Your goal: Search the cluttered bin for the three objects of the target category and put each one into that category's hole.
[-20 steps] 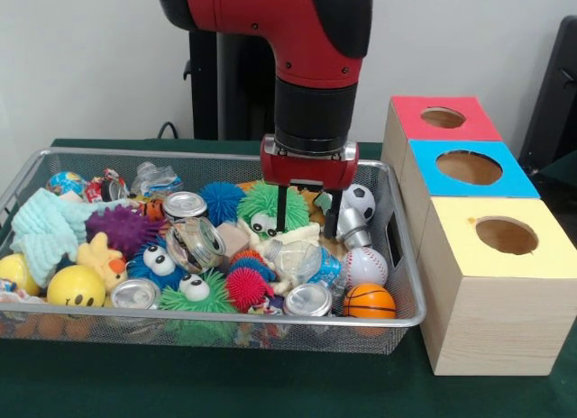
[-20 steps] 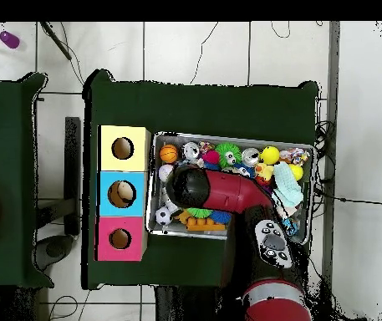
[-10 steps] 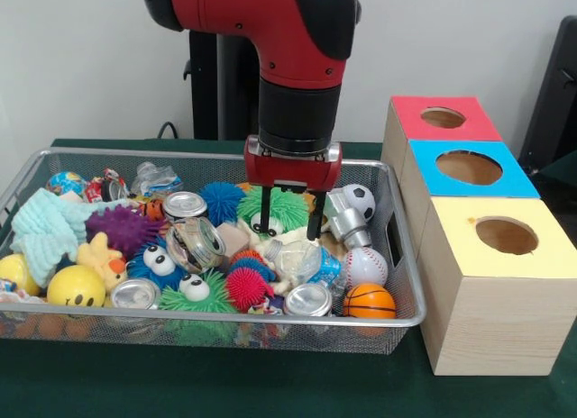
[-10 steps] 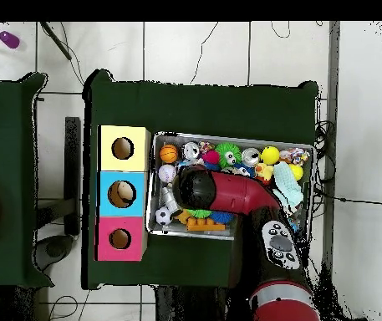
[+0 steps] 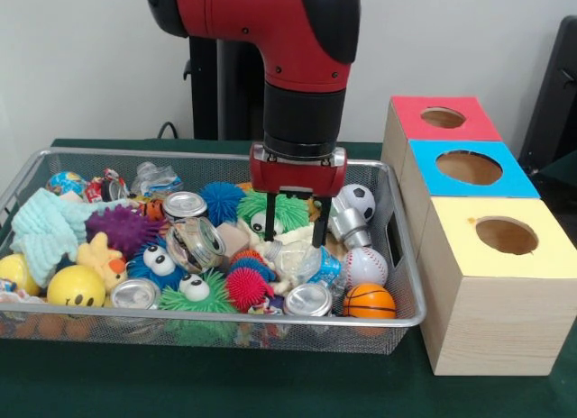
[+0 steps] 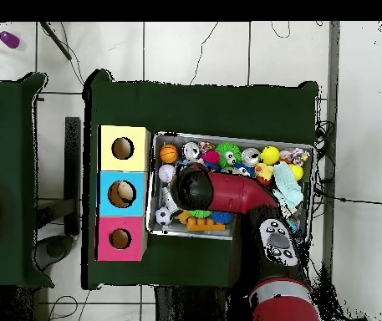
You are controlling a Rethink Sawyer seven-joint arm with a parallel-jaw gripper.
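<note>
Gripper (image 5: 295, 231) hangs low over the right half of the mesh bin (image 5: 54, 161), and I see its jaws spread, holding nothing, with the green fuzzy toy (image 5: 270, 211) behind them and a crumpled silver can (image 5: 347, 224) just to their right. Right of the bin on the worktop (image 5: 225, 382), the red, blue and yellow hole boxes (image 5: 487, 247) stand in a row. Baseball (image 5: 364, 266), basketball (image 5: 369, 301) and soccer ball (image 5: 359, 200) lie along the bin's right end.

Open end effector (image 5: 294, 230) over toy-filled wire bin (image 5: 397, 296)
</note>
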